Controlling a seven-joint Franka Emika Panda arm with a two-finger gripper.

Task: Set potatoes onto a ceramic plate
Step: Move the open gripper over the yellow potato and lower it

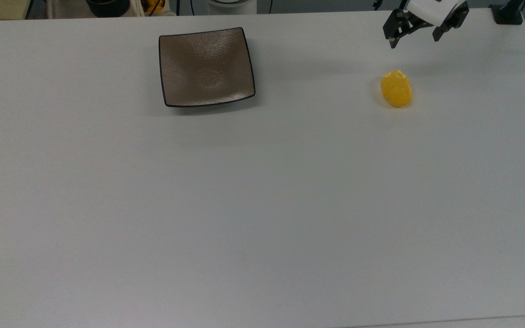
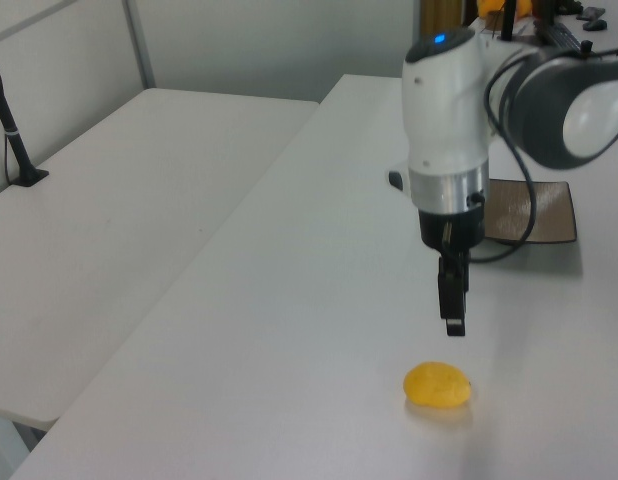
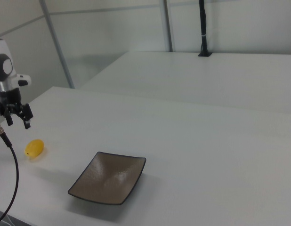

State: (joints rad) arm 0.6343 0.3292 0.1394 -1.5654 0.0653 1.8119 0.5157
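1. I read the scene first. The potato [image 1: 396, 88] lies on the bare worktop [image 1: 262, 205], well apart from the plate [image 1: 206, 66], which is empty.

2. I check the jaws [image 1: 416, 35]. They stand open with nothing between them, hanging above the worktop. In the top view they sit just up and to the right of the potato; in the left view [image 2: 452, 300] they hang above it and a little toward the plate; in the right view [image 3: 17, 119] they are above the potato [image 3: 34, 147].

3. I judge the step in hand to be the approach to the grasp. The jaws are not yet centred over the potato, so I first line them up, checking the alignment in both the top view and the left view.

4. I plan to close across the potato's short axis. Its long axis runs roughly up and down in the top view, so the fingers should stand to the top view's left and right of it.

5. I descend only once centred, stopping short of the worktop so the fingertips do not scrape it.

6. I close gently. The potato [image 2: 438, 385] looks smooth and rounded, so an off-centre pinch could make it squirt out or roll.

7. I lift clear before carrying it toward the plate [image 2: 532, 210].
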